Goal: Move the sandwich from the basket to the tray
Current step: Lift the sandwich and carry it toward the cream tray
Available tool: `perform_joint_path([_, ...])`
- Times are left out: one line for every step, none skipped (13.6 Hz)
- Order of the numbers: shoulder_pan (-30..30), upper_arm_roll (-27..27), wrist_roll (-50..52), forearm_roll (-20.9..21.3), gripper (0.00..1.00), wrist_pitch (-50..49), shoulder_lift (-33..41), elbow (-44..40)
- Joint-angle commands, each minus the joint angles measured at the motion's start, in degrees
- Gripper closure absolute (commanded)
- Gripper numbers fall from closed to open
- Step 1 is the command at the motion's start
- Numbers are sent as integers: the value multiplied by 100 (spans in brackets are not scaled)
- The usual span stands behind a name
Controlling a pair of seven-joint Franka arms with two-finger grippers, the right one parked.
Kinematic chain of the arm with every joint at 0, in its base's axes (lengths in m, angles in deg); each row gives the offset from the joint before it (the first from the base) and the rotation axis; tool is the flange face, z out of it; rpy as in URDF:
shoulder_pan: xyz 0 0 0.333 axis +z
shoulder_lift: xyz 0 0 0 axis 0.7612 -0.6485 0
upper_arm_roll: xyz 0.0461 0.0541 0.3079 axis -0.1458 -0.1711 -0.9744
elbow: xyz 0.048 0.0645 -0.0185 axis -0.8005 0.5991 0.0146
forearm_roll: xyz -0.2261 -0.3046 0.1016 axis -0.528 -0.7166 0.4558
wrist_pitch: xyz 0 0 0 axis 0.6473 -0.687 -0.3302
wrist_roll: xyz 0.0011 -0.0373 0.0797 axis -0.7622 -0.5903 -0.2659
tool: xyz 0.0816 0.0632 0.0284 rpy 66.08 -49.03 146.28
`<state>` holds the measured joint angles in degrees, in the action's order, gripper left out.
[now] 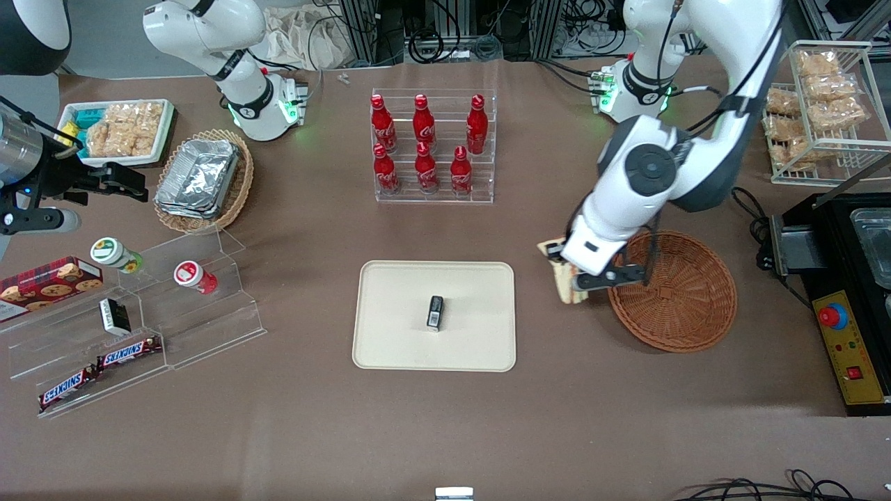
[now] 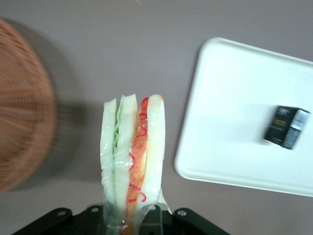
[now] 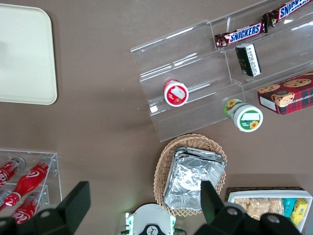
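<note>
My left gripper (image 1: 578,282) is shut on the sandwich (image 1: 565,278), a wrapped wedge of pale bread with a red-orange stripe, and holds it above the table between the basket and the tray. In the left wrist view the sandwich (image 2: 133,156) stands out from the gripper (image 2: 132,218). The reddish-brown wicker basket (image 1: 686,300) is beside the gripper, toward the working arm's end, and also shows in the left wrist view (image 2: 22,107). The cream tray (image 1: 390,334) lies flat at mid-table and shows in the left wrist view (image 2: 230,117).
A small black box (image 1: 435,312) lies on the tray. A clear rack of red bottles (image 1: 431,146) stands farther from the front camera. A black appliance (image 1: 853,292) sits at the working arm's end. Acrylic shelves with snacks (image 1: 139,327) lie toward the parked arm's end.
</note>
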<state>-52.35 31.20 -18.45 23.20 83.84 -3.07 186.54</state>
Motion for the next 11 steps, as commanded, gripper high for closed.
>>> perform_joint_path([-450,-6,234,194,100,30,-650,-522])
perform_joint_path([-616,-6,339,499,100,74,-923,-688])
perform_joint_path([-818,-15,418,729,100,118,-1221,-890])
perform_joint_path([-855,-24,419,1001,100,127,-1572,-1179])
perform_joint_path([-864,-24,410,1290,100,162,-1906,-1478])
perform_joint_path([-873,-24,419,1598,100,293,-2162,-1638])
perform_joint_path([-864,-32,375,1845,100,607,-2312,-1657])
perform_joint_path([-873,-24,279,2117,100,828,-2410,-1639])
perform_joint_path([-873,-32,174,2459,92,882,-2559,-1665])
perform_joint_path([-864,-24,138,2741,79,900,-2673,-1674])
perform_joint_path([-864,-24,164,2839,66,953,-2753,-1674])
